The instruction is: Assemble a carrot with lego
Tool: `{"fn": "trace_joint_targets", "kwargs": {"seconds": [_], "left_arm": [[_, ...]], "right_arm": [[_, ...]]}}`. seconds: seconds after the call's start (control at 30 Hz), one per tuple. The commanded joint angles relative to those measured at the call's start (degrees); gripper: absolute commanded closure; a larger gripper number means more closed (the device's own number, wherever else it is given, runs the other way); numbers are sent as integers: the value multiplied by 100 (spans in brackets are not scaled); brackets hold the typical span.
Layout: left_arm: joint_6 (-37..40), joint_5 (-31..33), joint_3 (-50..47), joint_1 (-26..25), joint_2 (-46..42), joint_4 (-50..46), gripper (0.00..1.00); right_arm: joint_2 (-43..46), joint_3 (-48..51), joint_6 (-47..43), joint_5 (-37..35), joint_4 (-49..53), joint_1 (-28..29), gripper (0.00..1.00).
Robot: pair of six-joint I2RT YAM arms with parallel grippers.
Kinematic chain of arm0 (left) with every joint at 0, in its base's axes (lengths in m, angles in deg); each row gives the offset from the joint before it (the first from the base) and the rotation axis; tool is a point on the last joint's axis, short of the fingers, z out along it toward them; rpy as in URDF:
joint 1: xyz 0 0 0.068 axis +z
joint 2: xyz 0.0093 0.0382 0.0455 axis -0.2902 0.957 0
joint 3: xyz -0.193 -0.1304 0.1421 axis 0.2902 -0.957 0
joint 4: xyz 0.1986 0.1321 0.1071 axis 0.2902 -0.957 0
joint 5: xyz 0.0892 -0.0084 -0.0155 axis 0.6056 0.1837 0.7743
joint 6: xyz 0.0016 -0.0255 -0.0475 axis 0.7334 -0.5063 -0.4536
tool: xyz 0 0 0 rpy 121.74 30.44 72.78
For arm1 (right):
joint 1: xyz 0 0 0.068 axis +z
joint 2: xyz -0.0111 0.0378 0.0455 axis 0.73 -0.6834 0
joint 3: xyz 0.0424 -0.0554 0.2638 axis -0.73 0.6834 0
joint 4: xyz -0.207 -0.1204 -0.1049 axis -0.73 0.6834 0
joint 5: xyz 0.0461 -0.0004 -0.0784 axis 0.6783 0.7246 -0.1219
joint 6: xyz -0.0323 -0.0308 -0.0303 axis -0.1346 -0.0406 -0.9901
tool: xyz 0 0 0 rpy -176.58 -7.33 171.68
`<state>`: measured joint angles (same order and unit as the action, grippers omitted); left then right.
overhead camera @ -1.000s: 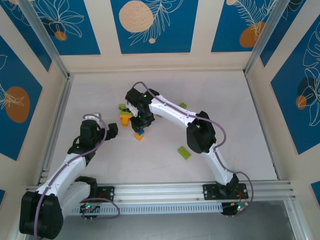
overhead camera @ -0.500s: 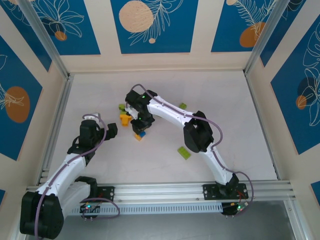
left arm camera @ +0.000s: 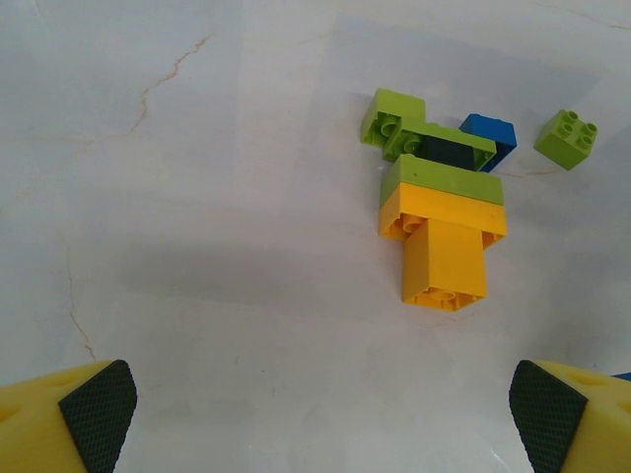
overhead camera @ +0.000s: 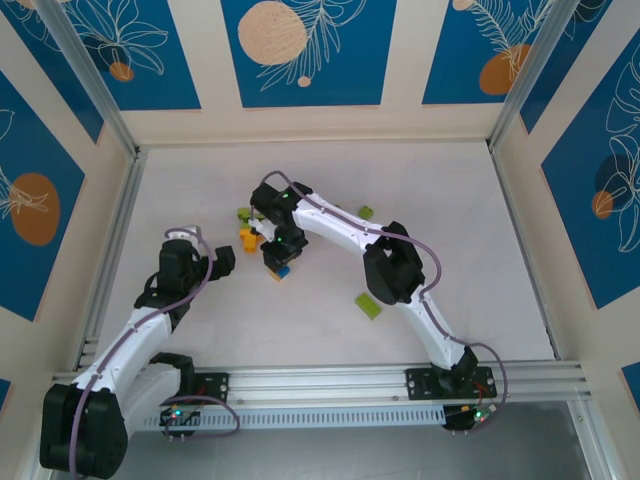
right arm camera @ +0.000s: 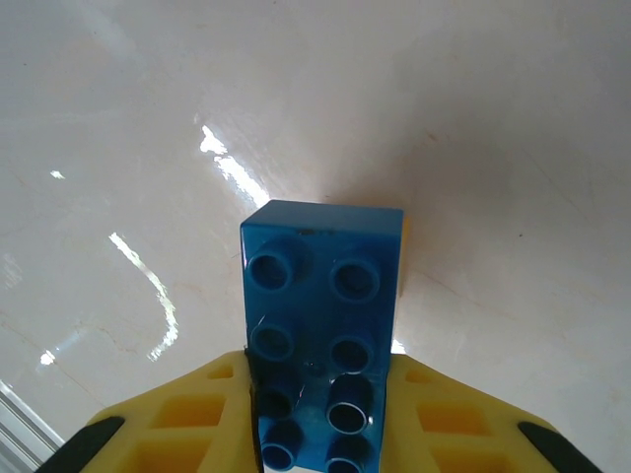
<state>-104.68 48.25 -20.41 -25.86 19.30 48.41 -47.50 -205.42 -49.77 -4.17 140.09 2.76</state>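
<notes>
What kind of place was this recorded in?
Likely a purpose-built robot test booth, not a home: a white tabletop walled by blue-patterned panels, with an aluminium rail along the near edge.

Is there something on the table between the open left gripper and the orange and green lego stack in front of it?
Nothing visible. In the left wrist view, bare table lies between the left gripper and the lego stack. A loose green brick sits beyond the stack, to the right.
</notes>
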Motion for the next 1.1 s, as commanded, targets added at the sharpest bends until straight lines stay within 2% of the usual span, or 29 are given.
{"fn": "trace_joint_targets", "kwargs": {"seconds": [0.0,0.77,1.07], "left_arm": [[-66,-113,30,97,-70,38,0],[-66,-157,14,105,-36,84,0],[-66,-166,14,105,-35,94,0]], "right_arm": [[-208,-1,-196,131,133,-6,71],[-777,-76,-421,45,506,-52,71],[221,214,-258,-38,347,-24,74]]}}
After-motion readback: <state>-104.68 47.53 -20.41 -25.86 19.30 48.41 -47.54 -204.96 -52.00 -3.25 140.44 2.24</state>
